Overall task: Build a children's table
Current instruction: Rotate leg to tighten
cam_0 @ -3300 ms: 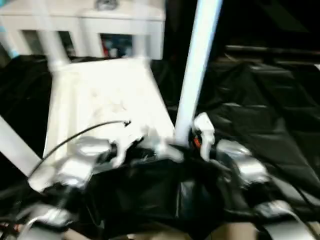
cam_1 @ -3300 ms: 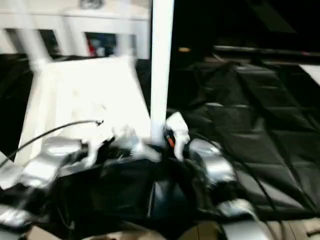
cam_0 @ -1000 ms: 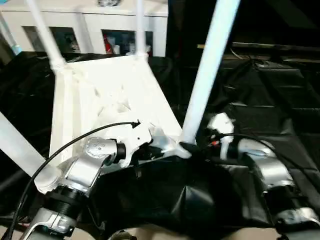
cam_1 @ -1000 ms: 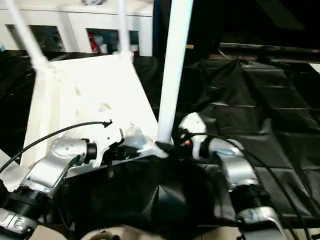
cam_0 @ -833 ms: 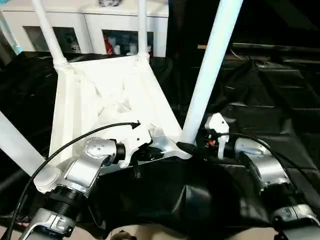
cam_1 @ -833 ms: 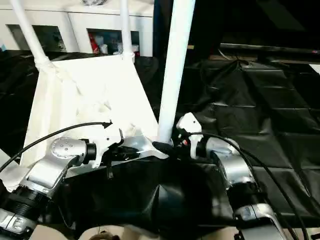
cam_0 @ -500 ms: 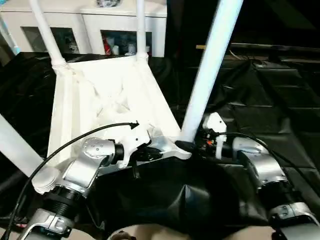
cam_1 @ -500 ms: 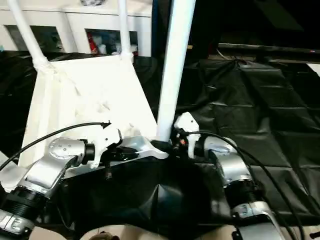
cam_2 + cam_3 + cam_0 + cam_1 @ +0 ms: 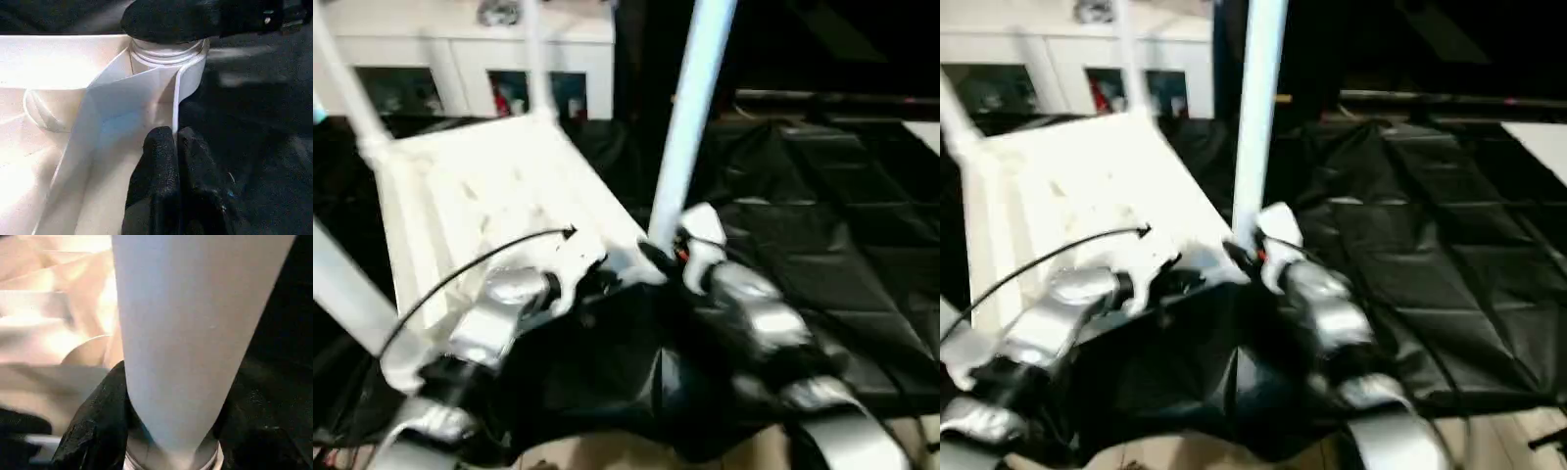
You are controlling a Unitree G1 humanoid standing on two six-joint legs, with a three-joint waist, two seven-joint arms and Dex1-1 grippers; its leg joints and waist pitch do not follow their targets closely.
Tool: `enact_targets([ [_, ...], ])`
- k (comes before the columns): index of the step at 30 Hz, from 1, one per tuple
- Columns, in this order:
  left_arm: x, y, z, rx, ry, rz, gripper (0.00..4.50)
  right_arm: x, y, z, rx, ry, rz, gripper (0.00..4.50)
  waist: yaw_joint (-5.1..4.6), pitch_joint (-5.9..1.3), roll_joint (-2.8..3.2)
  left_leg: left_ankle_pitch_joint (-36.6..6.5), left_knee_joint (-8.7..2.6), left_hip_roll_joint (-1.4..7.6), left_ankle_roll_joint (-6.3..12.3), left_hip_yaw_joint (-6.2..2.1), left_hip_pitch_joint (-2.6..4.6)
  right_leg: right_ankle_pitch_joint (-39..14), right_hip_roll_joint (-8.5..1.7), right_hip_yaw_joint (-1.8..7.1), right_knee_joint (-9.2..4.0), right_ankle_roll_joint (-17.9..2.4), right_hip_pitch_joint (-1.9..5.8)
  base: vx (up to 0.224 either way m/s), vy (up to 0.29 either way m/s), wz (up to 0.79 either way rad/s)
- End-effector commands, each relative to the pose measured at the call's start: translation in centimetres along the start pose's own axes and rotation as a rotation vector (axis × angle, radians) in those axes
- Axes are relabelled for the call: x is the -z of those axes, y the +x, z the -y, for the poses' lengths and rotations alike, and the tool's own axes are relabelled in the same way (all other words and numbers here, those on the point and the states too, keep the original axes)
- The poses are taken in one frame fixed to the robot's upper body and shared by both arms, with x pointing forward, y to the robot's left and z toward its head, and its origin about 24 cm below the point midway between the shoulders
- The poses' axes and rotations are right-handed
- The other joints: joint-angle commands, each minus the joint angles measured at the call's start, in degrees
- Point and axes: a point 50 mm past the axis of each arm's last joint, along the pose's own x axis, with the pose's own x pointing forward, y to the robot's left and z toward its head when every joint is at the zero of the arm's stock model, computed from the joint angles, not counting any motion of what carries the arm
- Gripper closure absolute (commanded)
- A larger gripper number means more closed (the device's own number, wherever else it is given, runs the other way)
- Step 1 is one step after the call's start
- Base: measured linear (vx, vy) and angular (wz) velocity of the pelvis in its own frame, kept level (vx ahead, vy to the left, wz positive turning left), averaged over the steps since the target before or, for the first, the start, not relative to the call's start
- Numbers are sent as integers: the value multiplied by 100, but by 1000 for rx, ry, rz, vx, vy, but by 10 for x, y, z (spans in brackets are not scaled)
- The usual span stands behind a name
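Observation:
The white tabletop (image 9: 480, 186) lies upside down, ribbed underside up, on black sheeting. White tube legs stand in its corner sockets: two at the far corners (image 9: 533, 59), one at the near left (image 9: 342, 294) and one at the near right (image 9: 690, 117). My right gripper (image 9: 656, 257) is shut around the base of the near right leg (image 9: 190, 333), one black finger (image 9: 98, 426) on each side. My left gripper (image 9: 175, 142) is shut on the tabletop's thin rim just below that corner's socket (image 9: 166, 54).
Crinkled black sheeting (image 9: 822, 225) covers the surface all around the tabletop. A white cabinet with glass doors (image 9: 460, 59) stands behind. A black cable (image 9: 480, 259) arcs over my left forearm. Wooden floor (image 9: 1489, 431) shows at the near right.
The whole view has shifted left and blurred. Both grippers keep their holds at the near right corner. My right forearm has swung in toward the middle.

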Motion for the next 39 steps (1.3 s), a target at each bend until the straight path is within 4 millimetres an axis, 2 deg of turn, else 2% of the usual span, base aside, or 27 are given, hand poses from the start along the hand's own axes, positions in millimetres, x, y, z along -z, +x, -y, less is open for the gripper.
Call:
enact_targets([
  [1, -26, 11, 1, -60, 23, 77, 450, 22, 10, -50, -196, 19, -76, 250, 28, -266, 19, -1837, -455, 354, -84, -243, 64, -2383, -593, 351, -612, -811, 102, 0, 0, 0],
  [2, -28, 12, 4, -43, 31, 88, 450, 22, 9, -52, -230, 26, -64, 250, 29, -267, 19, -1824, -458, 356, -74, -243, 60, -2311, -591, 351, -608, -825, 104, 0, 0, 0],
  [4, -30, 12, 9, 8, 53, 112, 450, 21, 7, -53, -283, 57, -41, 197, 49, -286, -12, -1657, -462, 356, -9, -222, 47, -1901, -571, 359, -564, -903, 128, 0, 0, 0],
  [6, -26, 8, 12, 58, 69, 115, 450, 18, 5, -50, -311, 92, -19, 184, 65, -284, 9, -1614, -457, 353, 70, -215, 48, -1797, -586, 368, -565, -951, 141, 0, 0, 0],
  [7, -24, 6, 12, 78, 78, 112, 450, 16, 5, -48, -325, 90, -11, 181, 66, -294, -4, -1558, -459, 358, 106, -221, 23, -1739, -593, 366, -554, -963, 169, 0, 0, 0],
  [9, -18, 0, 10, 103, 85, 93, 450, 13, 2, -44, -359, 70, 3, 155, 62, -307, 8, -1381, -456, 355, 151, -215, 3, -1495, -583, 363, -527, -1020, 189, 0, 0, 0],
  [11, -13, -7, 8, 132, 94, 74, 450, 11, -1, -40, -396, 55, 14, 155, 59, -311, 18, -1251, -446, 350, 194, -202, 6, -1355, -579, 363, -516, -1080, 195, 0, 0, 0],
  [13, -6, -19, 7, 209, 117, 53, 450, 9, -9, -33, -468, 19, 16, 155, 57, -328, 17, -1031, -439, 359, 273, -207, -22, -985, -572, 352, -474, -1180, 232, 0, 0, 0],
  [17, 1, -32, 6, 270, 123, 14, 450, 10, -18, -27, -541, -5, 6, 155, 57, -352, 35, -790, -421, 375, 402, -180, 18, -373, -536, 342, -405, -1382, 218, 0, 0, 0],
  [18, 6, -42, 2, 292, 115, -22, 450, 12, -27, -22, -600, -34, -15, 155, 72, -350, 30, -711, -419, 374, 430, -176, 16, -237, -523, 334, -383, -1420, 219, 0, 0, 0],
  [20, 10, -51, -1, 299, 105, -51, 450, 15, -34, -20, -652, -77, -40, 155, 111, -338, 32, -743, -421, 392, 448, -170, 20, -277, -534, 329, -387, -1417, 223, 0, 0, 0],
  [24, 14, -64, -1, 341, 116, -72, 450, 19, -40, -21, -714, -114, -69, 155, 171, -296, 22, -1130, -458, 397, 250, -167, 48, -1003, -552, 347, -463, -1298, 188, 0, 0, 0],
  [26, 15, -68, 2, 369, 121, -83, 450, 19, -41, -22, -727, -113, -73, 155, 188, -290, 16, -1212, -476, 399, 170, -178, 58, -1192, -560, 354, -473, -1240, 180, 0, 0, 0],
  [29, 16, -71, 3, 370, 117, -90, 450, 17, -41, -24, -747, -104, -76, 155, 198, -293, 16, -1179, -482, 400, 118, -179, 57, -1138, -547, 358, -461, -1222, 179, 0, 0, 0],
  [35, 16, -70, 6, 380, 106, -88, 450, 15, -41, -28, -789, -79, -79, 199, 206, -302, 3, -1059, -473, 382, 126, -176, 52, -947, -544, 355, -448, -1222, 189, 0, 0, 0],
  [39, 15, -68, 7, 372, 98, -74, 450, 16, -42, -29, -799, -67, -86, 205, 209, -306, -2, -1005, -467, 380, 140, -174, 48, -915, -544, 355, -445, -1210, 192, 0, 0, 0],
])
